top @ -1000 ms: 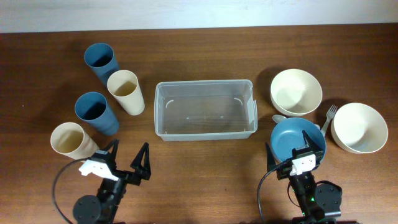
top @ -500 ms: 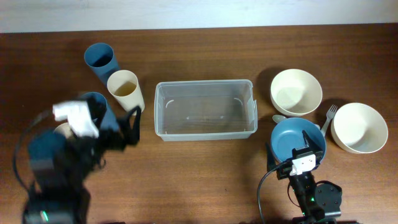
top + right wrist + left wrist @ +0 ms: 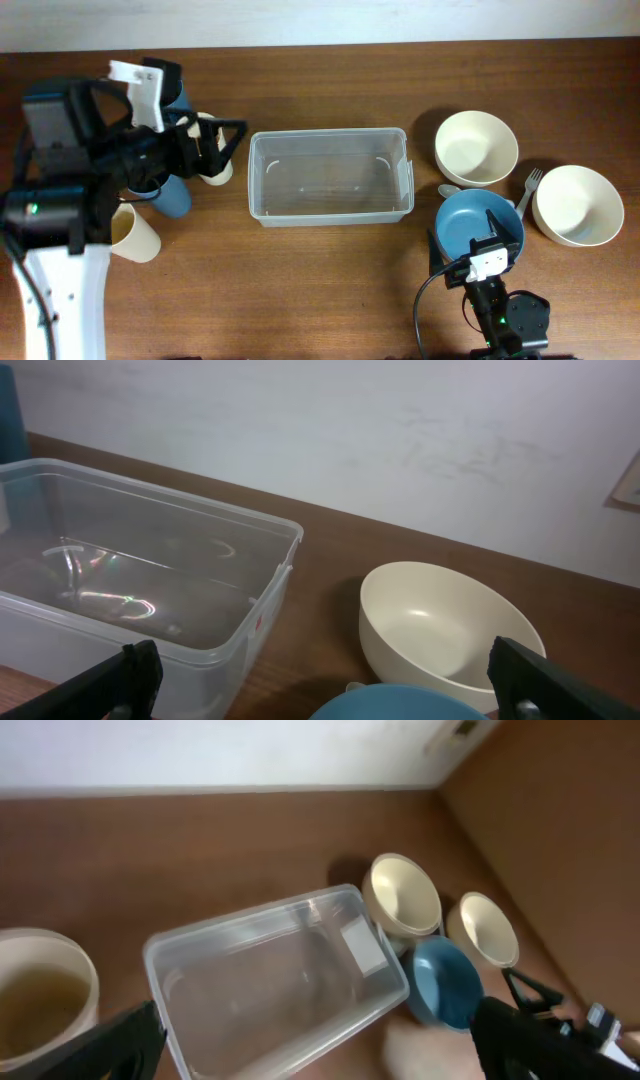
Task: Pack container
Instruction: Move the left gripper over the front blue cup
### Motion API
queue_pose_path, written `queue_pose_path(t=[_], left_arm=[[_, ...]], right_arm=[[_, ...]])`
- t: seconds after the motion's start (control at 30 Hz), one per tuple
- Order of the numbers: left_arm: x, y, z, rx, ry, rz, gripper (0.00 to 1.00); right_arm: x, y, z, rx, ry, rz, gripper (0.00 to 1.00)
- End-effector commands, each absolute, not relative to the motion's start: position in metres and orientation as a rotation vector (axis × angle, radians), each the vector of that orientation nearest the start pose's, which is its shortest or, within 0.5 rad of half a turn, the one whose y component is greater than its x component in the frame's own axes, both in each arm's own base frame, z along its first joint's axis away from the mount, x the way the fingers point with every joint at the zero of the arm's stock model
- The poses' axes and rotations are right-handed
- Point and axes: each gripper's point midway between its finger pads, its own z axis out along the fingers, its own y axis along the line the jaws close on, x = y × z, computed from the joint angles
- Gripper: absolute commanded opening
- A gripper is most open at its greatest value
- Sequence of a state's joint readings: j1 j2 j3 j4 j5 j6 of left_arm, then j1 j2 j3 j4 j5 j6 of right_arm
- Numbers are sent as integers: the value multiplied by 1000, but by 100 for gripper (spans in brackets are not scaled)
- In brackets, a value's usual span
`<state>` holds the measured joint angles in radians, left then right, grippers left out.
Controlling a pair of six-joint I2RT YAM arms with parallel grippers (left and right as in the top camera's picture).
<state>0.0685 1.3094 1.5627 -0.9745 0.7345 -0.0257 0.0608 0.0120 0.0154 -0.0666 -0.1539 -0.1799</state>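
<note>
The container [image 3: 330, 133] is a clear rectangular bin, standing empty at the middle of the table. My left gripper [image 3: 213, 140] hovers open above the cups on the left, its fingers pointing at the bin's left end. A cream cup [image 3: 212, 160] sits below it. In the left wrist view the container [image 3: 250, 917] lies ahead between the fingertips [image 3: 120, 1045], and nothing is held. My right gripper [image 3: 478, 256] hovers at the front right, open and empty, over the near edge of a blue bowl [image 3: 470, 222]. The right wrist view shows the container [image 3: 270, 600] to the left.
Two blue cups [image 3: 172, 192] and another cream cup [image 3: 137, 236] stand under the left arm. Two cream bowls [image 3: 477, 147] [image 3: 578, 205], a fork [image 3: 528, 188] and a spoon [image 3: 447, 190] lie right of the bin.
My left arm has lifted from the front of the table and swung up and back over the cups, toward the container. The right arm has not moved.
</note>
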Motion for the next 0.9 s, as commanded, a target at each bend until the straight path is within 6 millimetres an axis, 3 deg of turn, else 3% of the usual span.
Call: queue_pose_path(t=[0.0,0.13,0.23,0.3,0.43,0.57,0.73,0.87], left_arm=[[329,-100,349,376,2179,-840,100],[330,-72,333,279,2267,-694,100],[327,-32,312,-40,2408,-548,99],[320,-16,300,-146,2472,-472,100],[298,9,279,-253,2602,-287,100],[284,29,269,-307,2666,-122,100],[293,49,274,-332,2619,19,100],[314,65,275,-353,2564,119,100]], right_arm=[[242,41,160,-307,1606,35,99],[242,41,160,-307,1606,35,99],[242,41,160,-307,1607,34,99],[242,41,160,-307,1606,35,99],[242,41,160,-307,1607,34,99],[242,41,160,-307,1607,34,100],[242,41,160,-307,1607,34,99],[242,41,160,-307,1606,35,99]])
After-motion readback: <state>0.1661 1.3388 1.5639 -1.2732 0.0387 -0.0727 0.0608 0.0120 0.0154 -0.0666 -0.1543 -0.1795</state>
